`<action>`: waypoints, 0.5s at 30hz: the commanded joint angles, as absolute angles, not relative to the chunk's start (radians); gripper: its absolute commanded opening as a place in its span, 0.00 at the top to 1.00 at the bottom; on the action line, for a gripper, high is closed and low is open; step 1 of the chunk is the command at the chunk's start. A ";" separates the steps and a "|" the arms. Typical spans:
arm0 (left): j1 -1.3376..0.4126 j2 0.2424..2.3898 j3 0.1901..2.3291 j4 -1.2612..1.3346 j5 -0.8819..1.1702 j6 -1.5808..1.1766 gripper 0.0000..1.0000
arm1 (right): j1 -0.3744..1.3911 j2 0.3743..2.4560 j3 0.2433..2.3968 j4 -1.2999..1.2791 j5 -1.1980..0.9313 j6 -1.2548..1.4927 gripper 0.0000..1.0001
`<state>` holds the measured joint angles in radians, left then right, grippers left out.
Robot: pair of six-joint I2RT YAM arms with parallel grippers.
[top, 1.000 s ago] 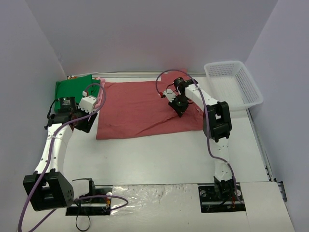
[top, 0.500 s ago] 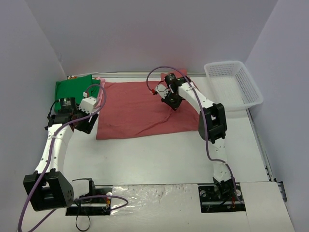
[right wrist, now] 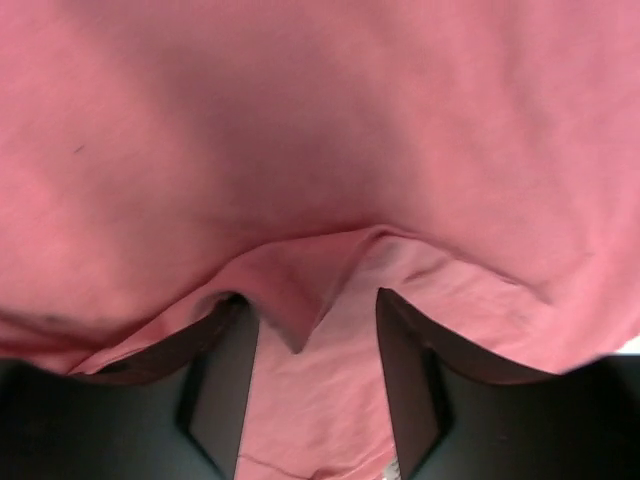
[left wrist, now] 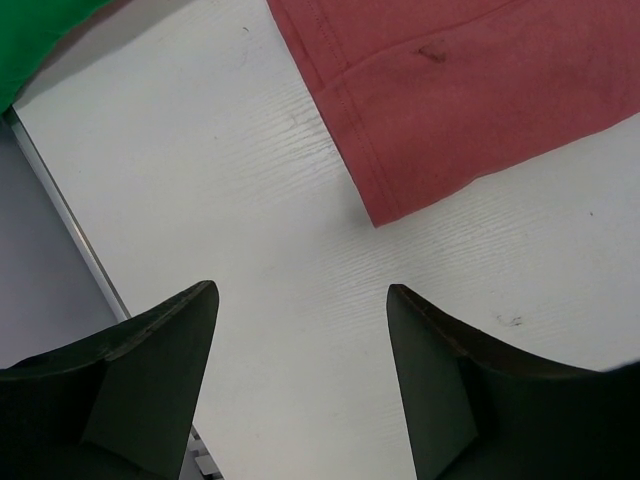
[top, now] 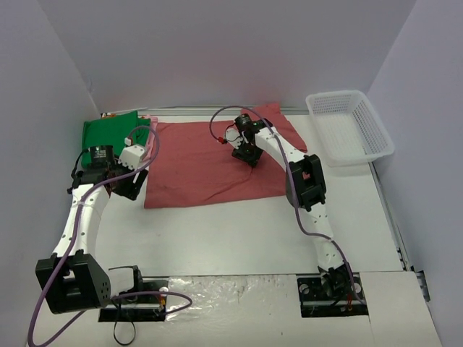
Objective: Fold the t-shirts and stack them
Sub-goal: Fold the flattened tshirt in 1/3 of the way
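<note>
Dusty-red t-shirt (top: 202, 163): soft matte knit, spread as a rough rectangle at upper centre of the white table (top: 231, 231). One sleeve points toward the upper right.
Bright green t-shirt (top: 108, 130): flat, at upper left, beside the red one.
Right gripper (top: 246, 153): low over the red cloth. Wrist view shows its fingers apart with a peaked fold of stitched hem between them; whether they pinch it cannot be told.
Left gripper (left wrist: 300, 290): released, fingers spread above bare wood-grained tabletop, near the red shirt's squared lower-left corner.
White plastic mesh basket (top: 362, 116): upper right.
</note>
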<state>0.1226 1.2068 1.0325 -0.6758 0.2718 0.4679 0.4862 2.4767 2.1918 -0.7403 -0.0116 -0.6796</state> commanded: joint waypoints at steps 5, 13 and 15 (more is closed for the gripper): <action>0.133 1.172 1.034 -0.683 0.313 0.492 0.32 | 0.506 2.369 2.116 -0.576 0.081 -0.621 0.47; 0.071 1.170 1.028 -0.823 0.434 0.647 0.32 | 0.502 2.074 1.938 -0.488 0.132 -0.587 0.38; 0.019 1.183 0.997 -0.845 0.410 0.717 0.35 | 0.489 1.990 1.829 -0.489 0.138 -0.578 0.33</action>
